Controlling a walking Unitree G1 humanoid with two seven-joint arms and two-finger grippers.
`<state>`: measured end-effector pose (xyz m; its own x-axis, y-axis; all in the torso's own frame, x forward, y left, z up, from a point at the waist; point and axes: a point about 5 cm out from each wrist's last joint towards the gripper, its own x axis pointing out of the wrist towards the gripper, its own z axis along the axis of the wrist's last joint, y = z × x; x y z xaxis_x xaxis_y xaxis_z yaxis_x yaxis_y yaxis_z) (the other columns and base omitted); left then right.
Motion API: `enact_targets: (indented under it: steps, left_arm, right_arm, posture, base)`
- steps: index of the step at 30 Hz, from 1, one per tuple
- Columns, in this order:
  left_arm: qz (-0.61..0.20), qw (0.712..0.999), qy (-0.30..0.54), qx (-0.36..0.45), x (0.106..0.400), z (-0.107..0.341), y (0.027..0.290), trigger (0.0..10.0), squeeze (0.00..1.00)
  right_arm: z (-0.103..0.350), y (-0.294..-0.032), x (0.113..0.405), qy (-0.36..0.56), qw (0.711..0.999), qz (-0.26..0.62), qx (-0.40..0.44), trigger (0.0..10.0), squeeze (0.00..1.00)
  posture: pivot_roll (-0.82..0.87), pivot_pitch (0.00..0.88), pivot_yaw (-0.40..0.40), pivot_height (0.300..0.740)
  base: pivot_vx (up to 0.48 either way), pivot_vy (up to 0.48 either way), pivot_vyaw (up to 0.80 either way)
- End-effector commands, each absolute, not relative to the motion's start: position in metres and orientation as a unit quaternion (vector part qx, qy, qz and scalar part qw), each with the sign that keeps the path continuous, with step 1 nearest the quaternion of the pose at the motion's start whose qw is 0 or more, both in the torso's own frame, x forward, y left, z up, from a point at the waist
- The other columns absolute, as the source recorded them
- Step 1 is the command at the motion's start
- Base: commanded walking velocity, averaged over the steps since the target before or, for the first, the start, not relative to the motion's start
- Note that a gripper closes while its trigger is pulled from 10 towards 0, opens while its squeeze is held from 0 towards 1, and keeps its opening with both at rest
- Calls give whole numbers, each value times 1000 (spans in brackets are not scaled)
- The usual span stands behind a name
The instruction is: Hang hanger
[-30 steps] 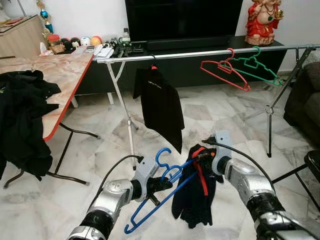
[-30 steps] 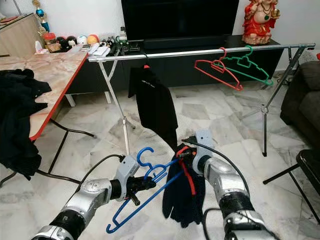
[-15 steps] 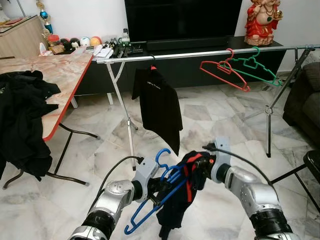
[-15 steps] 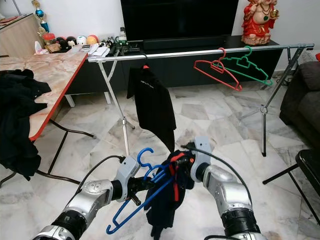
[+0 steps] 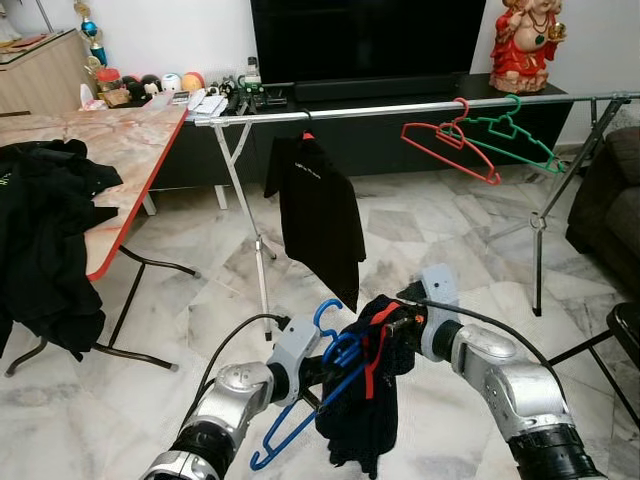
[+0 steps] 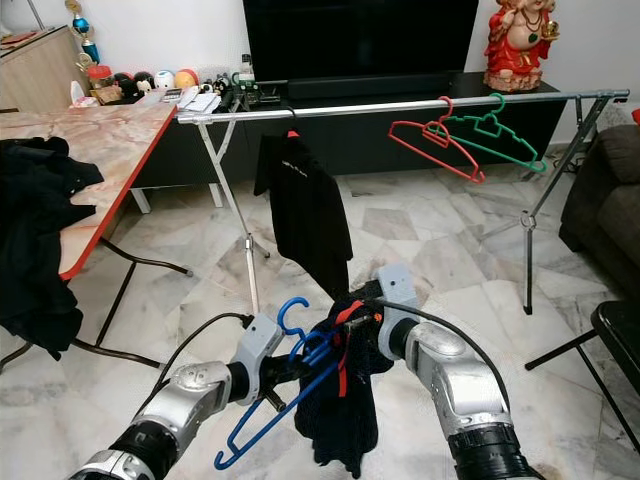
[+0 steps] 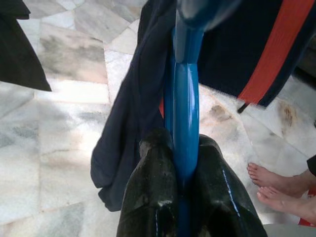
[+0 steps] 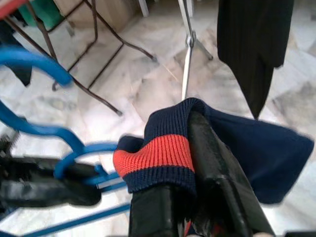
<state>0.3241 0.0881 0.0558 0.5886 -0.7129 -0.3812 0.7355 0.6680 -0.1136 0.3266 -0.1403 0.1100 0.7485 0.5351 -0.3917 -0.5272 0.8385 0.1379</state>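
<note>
My left gripper [image 5: 318, 375] is shut on the neck of a blue plastic hanger [image 5: 297, 425], held low over the floor with its hook up. In the left wrist view the fingers [image 7: 148, 197] clamp the blue bar [image 7: 185, 98]. My right gripper [image 5: 395, 328] is shut on the red-striped collar of a dark navy garment [image 5: 365, 410], which hangs against the hanger's right arm. The collar [image 8: 158, 153] is in the right wrist view, pinched by a finger [image 8: 205, 143]. Behind stands a steel clothes rail [image 5: 400, 107] with a black shirt [image 5: 318, 215], a red hanger [image 5: 450, 150] and a green hanger [image 5: 515, 138].
A marble-top table [image 5: 130, 150] with a pile of black clothes [image 5: 45, 240] stands on the left. A dark TV cabinet [image 5: 400, 85] runs behind the rail. A sofa [image 5: 610, 200] and a black stool [image 5: 628, 325] are at right. A person's bare feet [image 7: 276, 185] are on the floor.
My right gripper has carried the navy garment left and up, from beside the hanger's right end onto its right arm. The left gripper has kept the hanger almost still.
</note>
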Motion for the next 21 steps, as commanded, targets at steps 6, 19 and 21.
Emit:
enact_targets:
  steps: [6, 19, 21]
  left_arm:
    - [-402, 899, 172, 14, 332, 68, 83, 10000, 0]
    - [-406, 898, 167, -2, 331, 68, 79, 10000, 0]
    - [-406, 898, 167, -3, 331, 68, 79, 10000, 0]
  right_arm:
    - [125, -132, 322, 189, 930, 316, 22, 10000, 0]
    - [130, -130, 314, 170, 918, 357, 20, 10000, 0]
    - [128, -132, 315, 174, 921, 347, 20, 10000, 0]
  posture:
    - [-67, 27, 12, 740]
    - [-68, 29, 9, 740]
    - [-67, 30, 9, 740]
  base:
    - [0, 0, 0]
    - [0, 0, 0]
    - [0, 0, 0]
